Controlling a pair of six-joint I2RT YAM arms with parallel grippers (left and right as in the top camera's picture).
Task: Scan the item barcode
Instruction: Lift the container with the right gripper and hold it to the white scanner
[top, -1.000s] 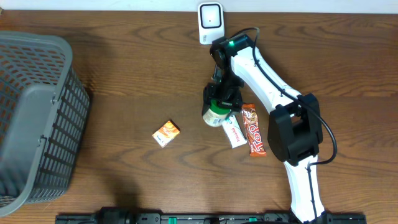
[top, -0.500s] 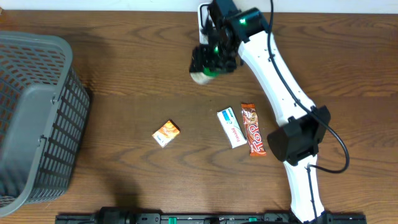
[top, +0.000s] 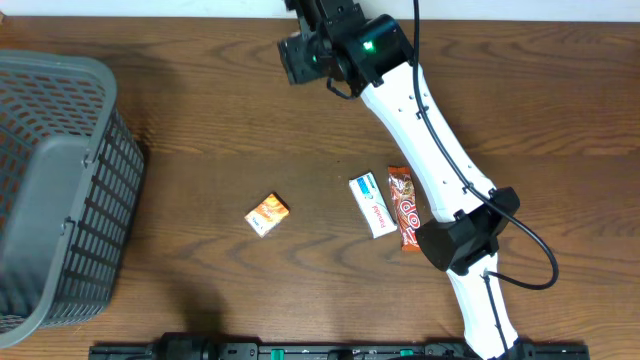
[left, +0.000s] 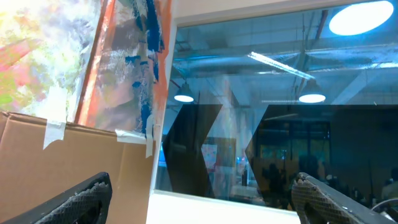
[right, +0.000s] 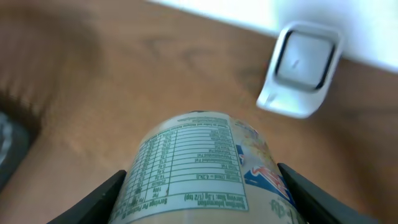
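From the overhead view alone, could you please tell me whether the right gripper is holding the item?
Observer: No; only the right wrist view shows that the right gripper is shut on a bottle, its nutrition label facing the wrist camera.
Operator: Where is the scanner, please?
Observer: The white scanner stands ahead of the bottle, up and to the right in the wrist view, not touching it.
Operator: And the left gripper?
Observer: The left gripper is open and empty, facing a window.

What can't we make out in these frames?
- On the bottle, the barcode: the right wrist view shows only the nutrition panel, and the bottom edge cuts off the rest.
- Overhead, the bottle and the scanner are covered by the right arm; the scanner is blurred in the right wrist view.
- The left gripper: its view shows only the room, no table.
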